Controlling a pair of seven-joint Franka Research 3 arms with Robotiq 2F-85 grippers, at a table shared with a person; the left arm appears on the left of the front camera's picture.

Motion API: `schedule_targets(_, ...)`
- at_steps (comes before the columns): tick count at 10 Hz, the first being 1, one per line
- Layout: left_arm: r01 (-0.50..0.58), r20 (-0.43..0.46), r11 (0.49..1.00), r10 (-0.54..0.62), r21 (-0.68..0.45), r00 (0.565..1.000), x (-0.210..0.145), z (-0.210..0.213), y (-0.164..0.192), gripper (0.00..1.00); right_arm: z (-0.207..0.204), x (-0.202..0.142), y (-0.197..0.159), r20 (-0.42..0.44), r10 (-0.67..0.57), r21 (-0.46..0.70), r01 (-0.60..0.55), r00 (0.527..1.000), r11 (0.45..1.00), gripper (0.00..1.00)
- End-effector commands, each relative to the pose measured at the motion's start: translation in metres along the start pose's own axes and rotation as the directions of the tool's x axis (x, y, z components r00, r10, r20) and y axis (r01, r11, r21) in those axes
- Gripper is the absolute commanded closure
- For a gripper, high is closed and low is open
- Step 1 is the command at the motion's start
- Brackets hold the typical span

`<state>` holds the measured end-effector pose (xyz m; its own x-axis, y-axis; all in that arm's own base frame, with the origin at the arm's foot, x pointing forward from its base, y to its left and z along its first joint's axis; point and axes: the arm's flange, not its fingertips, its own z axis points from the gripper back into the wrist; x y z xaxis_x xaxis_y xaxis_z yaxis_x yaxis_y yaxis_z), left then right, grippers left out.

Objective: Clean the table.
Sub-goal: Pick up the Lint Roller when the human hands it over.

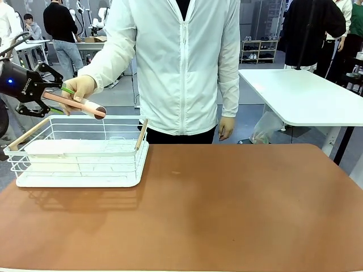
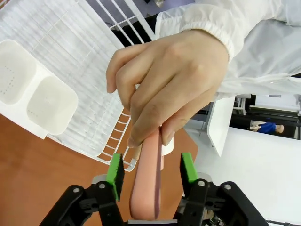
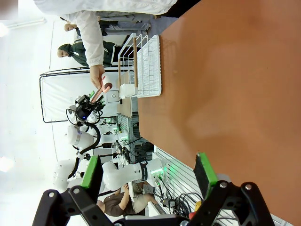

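Green pads of the left gripper [image 2: 151, 165] stand half open on either side of a pink-handled tool [image 2: 146, 188], with a gap at each side, while a person's hand [image 2: 169, 84] grips its far end. In its own view the right gripper [image 3: 146, 165] gapes wide, holding nothing. The reddish-brown table [image 1: 227, 209] fills the front view's lower half, with a white wire basket [image 1: 79, 180] at its left.
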<state>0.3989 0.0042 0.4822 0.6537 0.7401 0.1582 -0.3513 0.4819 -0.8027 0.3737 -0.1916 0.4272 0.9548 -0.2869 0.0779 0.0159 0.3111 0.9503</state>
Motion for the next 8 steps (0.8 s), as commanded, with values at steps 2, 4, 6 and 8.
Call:
schedule_targets(2,0.024,0.057,0.998,-0.021,-0.05,0.998,0.0072,-0.0078,0.0036,0.68,0.0003,-0.0006,0.0017,0.0,0.006,0.012,-0.006,1.0,1.0,0.0)
schedule_targets(4,0.008,0.043,0.999,-0.007,-0.045,0.999,0.0082,-0.0074,0.0047,0.88,0.0003,-0.0006,0.0017,0.0,0.006,0.012,-0.006,1.0,1.0,0.0)
schedule_targets(6,0.012,0.037,0.999,-0.01,-0.048,0.999,0.0085,-0.0063,0.0042,1.0,0.0003,-0.0006,0.0017,0.0,0.006,0.012,-0.006,1.0,1.0,0.0)
schedule_targets(8,0.01,0.038,0.999,-0.008,-0.047,0.999,0.0096,-0.0062,0.0042,1.0,0.0003,-0.0006,0.0017,0.0,0.006,0.012,-0.006,1.0,1.0,0.0)
